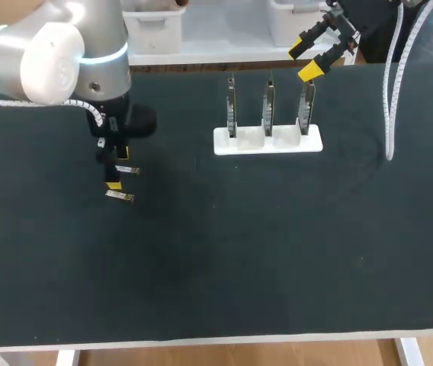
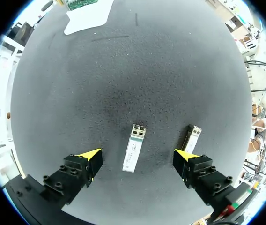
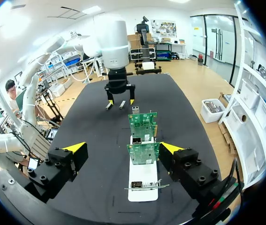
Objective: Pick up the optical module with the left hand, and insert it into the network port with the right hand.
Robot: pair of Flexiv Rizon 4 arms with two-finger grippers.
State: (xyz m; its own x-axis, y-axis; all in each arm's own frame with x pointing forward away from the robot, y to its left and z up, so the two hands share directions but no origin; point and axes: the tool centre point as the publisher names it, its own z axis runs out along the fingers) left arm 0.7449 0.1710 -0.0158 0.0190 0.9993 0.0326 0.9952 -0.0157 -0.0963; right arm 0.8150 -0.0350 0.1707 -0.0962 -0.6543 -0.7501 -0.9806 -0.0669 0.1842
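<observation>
Left gripper [image 2: 137,156], spread open, above one optical module [image 2: 134,147]; second module [image 2: 192,136] just beside one fingertip [image 2: 183,155]. Right gripper [image 3: 122,148], open, above three upright circuit boards [image 3: 142,153].

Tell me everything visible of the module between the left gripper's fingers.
The module is a slim silvery metal bar with a white label on top and a boxy end pointing away from the left gripper. It lies flat on the black table, between the open fingers, touching neither. A second module lies beside it, apart.
</observation>
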